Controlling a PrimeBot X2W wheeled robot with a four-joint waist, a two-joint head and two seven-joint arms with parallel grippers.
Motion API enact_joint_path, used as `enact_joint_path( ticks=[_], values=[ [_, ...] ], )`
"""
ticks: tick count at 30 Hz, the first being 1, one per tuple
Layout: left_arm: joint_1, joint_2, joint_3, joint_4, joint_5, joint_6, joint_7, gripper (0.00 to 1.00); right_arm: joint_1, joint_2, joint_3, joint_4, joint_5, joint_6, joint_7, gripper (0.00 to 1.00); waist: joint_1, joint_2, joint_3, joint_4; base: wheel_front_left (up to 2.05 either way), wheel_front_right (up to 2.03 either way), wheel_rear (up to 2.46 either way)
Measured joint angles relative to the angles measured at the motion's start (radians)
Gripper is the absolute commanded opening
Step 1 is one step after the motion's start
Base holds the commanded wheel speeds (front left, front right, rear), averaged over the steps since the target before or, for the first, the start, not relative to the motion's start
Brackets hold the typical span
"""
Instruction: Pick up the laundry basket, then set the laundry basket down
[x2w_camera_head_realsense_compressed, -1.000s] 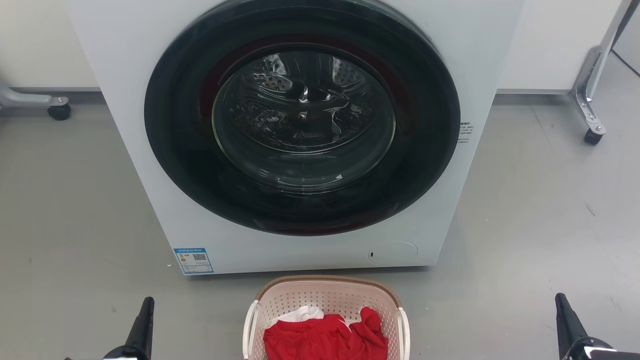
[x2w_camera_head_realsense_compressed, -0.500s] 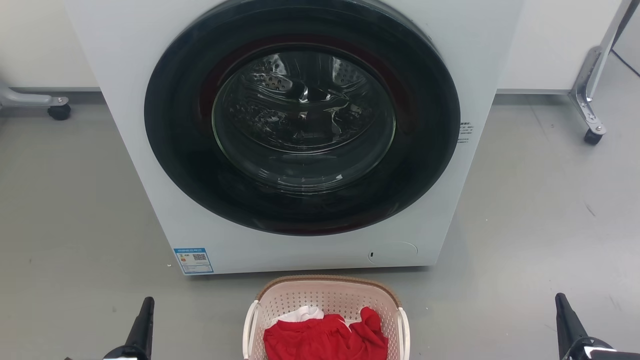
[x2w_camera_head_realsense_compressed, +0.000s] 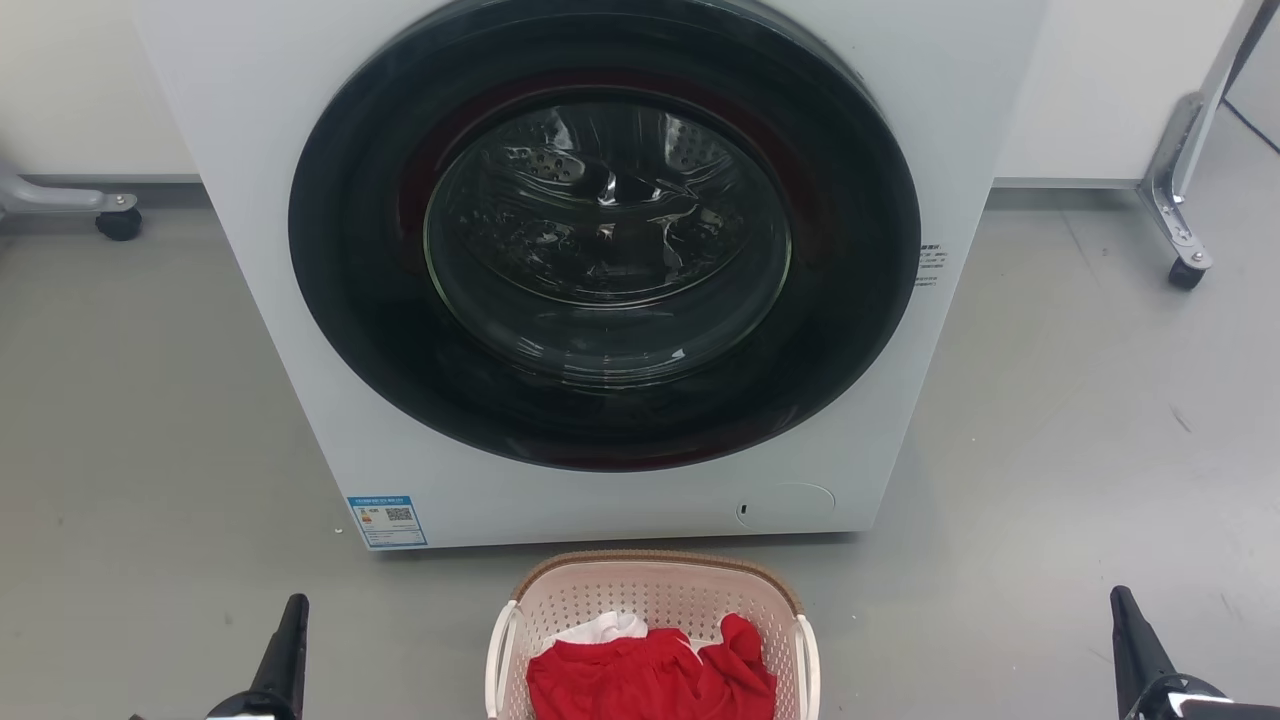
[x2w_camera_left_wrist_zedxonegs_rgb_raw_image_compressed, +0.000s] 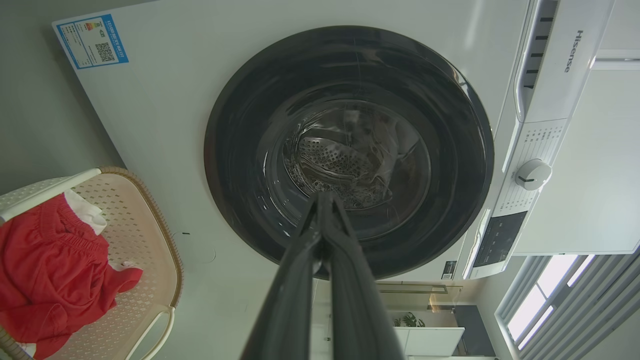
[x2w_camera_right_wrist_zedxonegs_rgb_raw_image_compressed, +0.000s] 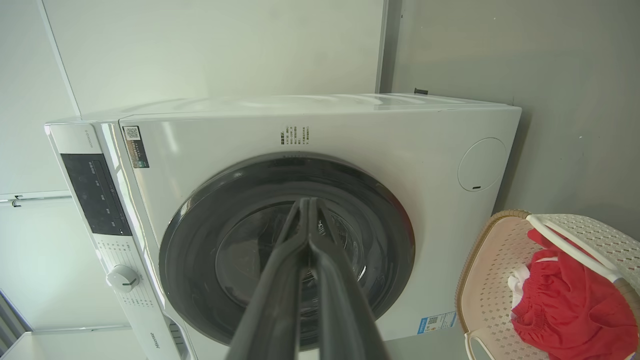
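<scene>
Since the laundry basket (x2w_camera_head_realsense_compressed: 650, 595) sat on the floor (x2w_camera_head_realsense_compressed: 150, 450) between my two sets of fingers, one loop handle (x2w_camera_head_realsense_compressed: 493, 650) toward each, I figured that suited a two-arm carry, either coming or done. Left gripper (x2w_camera_left_wrist_zedxonegs_rgb_raw_image_compressed: 324, 200) and right gripper (x2w_camera_right_wrist_zedxonegs_rgb_raw_image_compressed: 306, 202) were both pinched together, holding nothing.

Left gripper (x2w_camera_left_wrist_zedxonegs_rgb_raw_image_compressed: 324, 200) is showing two long fingers (x2w_camera_left_wrist_zedxonegs_rgb_raw_image_compressed: 292, 295), matte dark grey, broad at the base and tapering to a narrow point, with a thin slit running between them. Right gripper (x2w_camera_right_wrist_zedxonegs_rgb_raw_image_compressed: 306, 202) is looking like the same build: same dark tapered pair, smooth faces, no markings that I can make out. In the head view each is reading as a slim black spike. A rounded glossy black housing (x2w_camera_head_realsense_compressed: 1185, 695) is sitting under the right one, catching a white highlight, with a pale edge showing beside it.
</scene>
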Motion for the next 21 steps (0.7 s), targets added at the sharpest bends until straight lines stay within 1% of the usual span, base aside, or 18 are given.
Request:
enact_joint_path(
  ticks=[21],
  values=[
    [0.0, 0.0, 0.0, 0.0, 0.0, 0.0, 0.0, 0.0, 0.0, 0.0, 0.0, 0.0, 0.0, 0.0, 0.0, 0.0, 0.0, 0.0, 0.0, 0.0, 0.0, 0.0, 0.0]
  ],
)
